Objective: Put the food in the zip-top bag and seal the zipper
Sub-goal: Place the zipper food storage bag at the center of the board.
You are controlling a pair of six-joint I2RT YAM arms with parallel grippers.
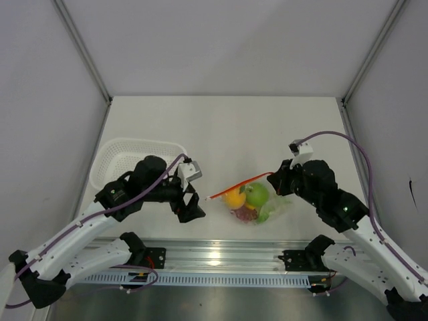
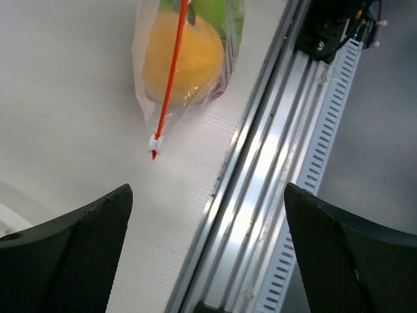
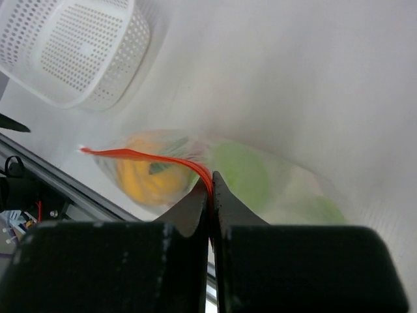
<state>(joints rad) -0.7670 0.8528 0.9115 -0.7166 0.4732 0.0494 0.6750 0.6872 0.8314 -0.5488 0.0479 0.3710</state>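
Basket (image 1: 127, 154) left, near left claw (image 1: 194, 201) | right claw (image 3: 210, 182) pinching zipper (image 3: 150, 156) | bag (image 1: 281, 204) centre

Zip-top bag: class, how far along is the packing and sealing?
Done: orange and green apple sit inside the bag. In hand: right gripper pinches the zipper; left gripper open, short of its end. Left: confirming the seal, which cannot be judged here.
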